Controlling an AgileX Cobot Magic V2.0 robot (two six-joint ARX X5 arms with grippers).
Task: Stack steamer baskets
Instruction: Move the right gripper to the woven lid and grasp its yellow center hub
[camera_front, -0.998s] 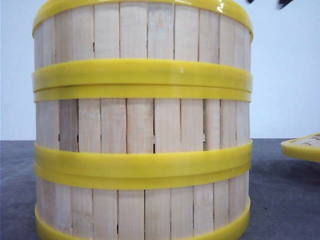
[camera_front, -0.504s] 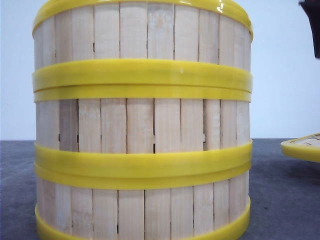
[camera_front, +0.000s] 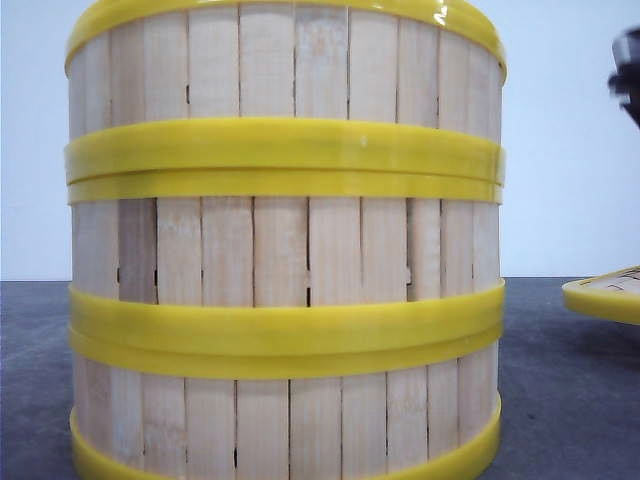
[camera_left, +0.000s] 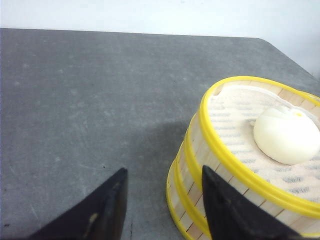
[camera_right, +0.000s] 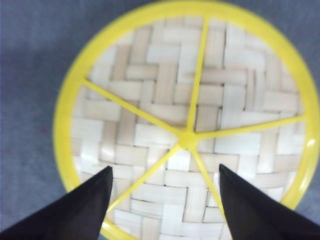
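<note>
Steamer baskets (camera_front: 285, 250): sitting stacked three high on table (camera_left: 75, 100)
Left gripper (camera_left: 162, 205): jaws gaping, empty
Right gripper (camera_right: 165, 200): jaws spread, hovering over lid (camera_right: 185, 120)

A dark grey tabletop (camera_front: 560, 380) with a faintly mottled, matte surface stretches back to a plain, pale wall (camera_front: 565, 170) in the front view, the two meeting in a straight horizontal line a little below mid-height. The wall is bare and evenly lit, with a cool, bluish-white cast. Seen from the left wrist camera, the same grey surface (camera_left: 90, 100) shows light scuffs and specks, and its far edge runs along the white wall (camera_left: 165, 15) at 12 o'clock before cutting away at an angle towards 2 o'clock. Soft, diffuse light falls across the table, leaving only a faint shadow near its centre.
</note>
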